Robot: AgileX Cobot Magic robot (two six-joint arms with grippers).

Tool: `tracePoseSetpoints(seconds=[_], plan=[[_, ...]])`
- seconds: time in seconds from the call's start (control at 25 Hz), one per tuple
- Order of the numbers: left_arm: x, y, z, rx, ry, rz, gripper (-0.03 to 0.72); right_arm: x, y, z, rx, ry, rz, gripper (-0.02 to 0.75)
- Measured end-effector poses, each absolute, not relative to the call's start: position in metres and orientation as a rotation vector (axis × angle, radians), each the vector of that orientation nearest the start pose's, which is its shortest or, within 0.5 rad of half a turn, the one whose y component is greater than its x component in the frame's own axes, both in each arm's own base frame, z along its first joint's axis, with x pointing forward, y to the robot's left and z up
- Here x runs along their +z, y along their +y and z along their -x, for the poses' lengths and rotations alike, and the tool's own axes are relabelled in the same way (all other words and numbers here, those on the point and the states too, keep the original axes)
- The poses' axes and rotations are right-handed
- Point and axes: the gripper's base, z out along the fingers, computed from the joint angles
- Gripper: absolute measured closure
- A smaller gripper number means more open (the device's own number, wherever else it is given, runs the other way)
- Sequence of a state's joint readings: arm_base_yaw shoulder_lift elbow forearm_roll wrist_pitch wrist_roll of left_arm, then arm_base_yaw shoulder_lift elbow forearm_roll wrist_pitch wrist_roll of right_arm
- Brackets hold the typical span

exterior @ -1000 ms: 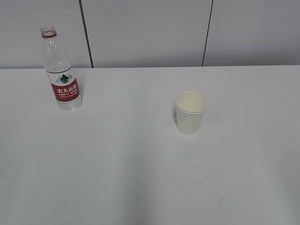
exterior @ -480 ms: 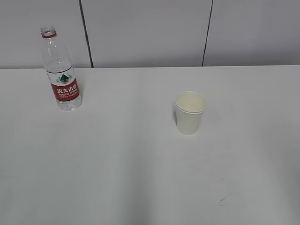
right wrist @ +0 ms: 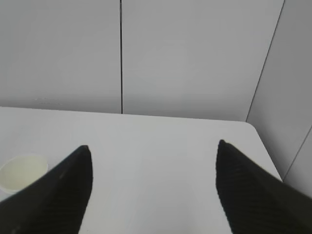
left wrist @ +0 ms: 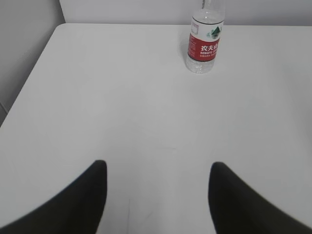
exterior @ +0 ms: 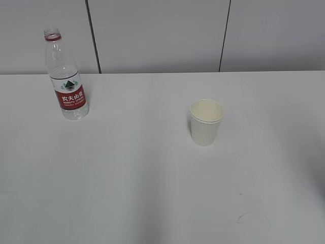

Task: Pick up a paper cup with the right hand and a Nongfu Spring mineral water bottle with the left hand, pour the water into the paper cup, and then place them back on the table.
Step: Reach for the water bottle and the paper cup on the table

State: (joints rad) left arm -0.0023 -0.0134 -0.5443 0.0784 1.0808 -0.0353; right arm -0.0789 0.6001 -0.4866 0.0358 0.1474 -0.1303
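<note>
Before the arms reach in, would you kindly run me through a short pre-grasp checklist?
1. Bottle upright on the table: ok.
2. Bottle cap off, only the red neck ring shows: ok.
3. Cup upright, mouth up: ok.
4. Left gripper open, nothing between its fingers: ok.
5. Right gripper open, nothing between its fingers: ok.
6. Right gripper lined up with the cup: not ok, the cup sits at the far left of its view.

My left black smooth-surfaced gripper [left wrist: 156, 168]: two dark rounded fingers [left wrist: 78, 202], matte, edges blurred. My right black smooth-surfaced gripper [right wrist: 153, 148]: two tapering fingers [right wrist: 63, 195], matte, no weave visible. No cables, screws, markings in view.
</note>
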Motion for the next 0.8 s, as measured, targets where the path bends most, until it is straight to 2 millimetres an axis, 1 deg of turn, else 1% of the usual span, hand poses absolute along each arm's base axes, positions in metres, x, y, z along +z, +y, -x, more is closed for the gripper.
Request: tracePoseSetpoints(seconds=[0.16, 0.36, 0.56, 0.8], plan=[[0.288, 0.006, 0.013, 0.069, 2.005, 0.040, 0.284, 0.302, -0.013, -0.163, -0.114, 1.771, 0.000, 0.156], [0.288, 0.006, 0.013, 0.069, 2.005, 0.040, 0.284, 0.285, -0.017, -0.201, -0.122, 1.748, -0.012, 0.156], [0.288, 0.006, 0.013, 0.069, 2.005, 0.040, 0.284, 0.265, -0.020, -0.229, -0.114, 1.738, -0.035, 0.156], [0.288, 0.006, 0.013, 0.069, 2.005, 0.040, 0.284, 0.239, -0.018, -0.252, -0.091, 1.759, 0.001, 0.156]])
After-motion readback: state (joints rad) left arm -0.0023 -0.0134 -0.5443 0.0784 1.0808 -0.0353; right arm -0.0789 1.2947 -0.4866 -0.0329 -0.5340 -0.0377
